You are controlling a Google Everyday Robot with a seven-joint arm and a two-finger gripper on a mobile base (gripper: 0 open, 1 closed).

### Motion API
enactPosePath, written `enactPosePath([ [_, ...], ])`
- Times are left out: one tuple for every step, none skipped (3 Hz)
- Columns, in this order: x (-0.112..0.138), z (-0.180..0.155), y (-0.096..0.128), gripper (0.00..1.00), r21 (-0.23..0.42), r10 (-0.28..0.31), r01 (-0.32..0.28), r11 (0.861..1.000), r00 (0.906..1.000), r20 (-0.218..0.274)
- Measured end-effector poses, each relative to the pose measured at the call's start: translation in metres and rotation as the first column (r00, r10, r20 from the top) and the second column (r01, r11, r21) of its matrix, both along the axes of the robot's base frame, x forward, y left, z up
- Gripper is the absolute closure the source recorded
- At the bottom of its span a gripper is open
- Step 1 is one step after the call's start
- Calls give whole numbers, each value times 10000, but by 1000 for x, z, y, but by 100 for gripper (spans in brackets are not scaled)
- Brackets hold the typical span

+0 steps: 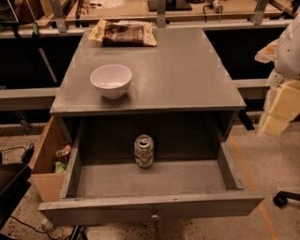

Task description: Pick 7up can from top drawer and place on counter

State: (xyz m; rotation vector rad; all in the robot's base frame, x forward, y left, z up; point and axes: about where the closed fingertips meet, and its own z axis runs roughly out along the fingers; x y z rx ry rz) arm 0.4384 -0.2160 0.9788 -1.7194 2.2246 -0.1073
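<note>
The 7up can (144, 151), silver and green with a pull-tab top, stands upright at the back middle of the open top drawer (150, 206). The drawer is pulled out toward me, with its small metal knob at the front. The grey counter (178, 75) lies above it. My gripper (280, 107) is at the right edge of the view, beside the counter's right front corner, well to the right of the can and above it. It holds nothing that I can see.
A white bowl (111, 80) sits on the counter's front left. A brown snack bag (123, 33) lies at the counter's back left. A tan cardboard box (47, 164) with items stands left of the drawer. A wooden workbench (140, 9) runs behind.
</note>
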Motion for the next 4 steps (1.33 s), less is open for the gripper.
enactPosePath([
  [0, 0, 0, 0, 0, 0, 0, 10000, 10000, 0],
  [0, -3, 2, 0, 805, 131, -156, 9966, 9994, 320],
  [5, -27, 1, 0, 2222, 441, -649, 9728, 9943, 971],
  [17, -52, 6, 0, 3753, 702, -1420, 9160, 9776, 1985],
])
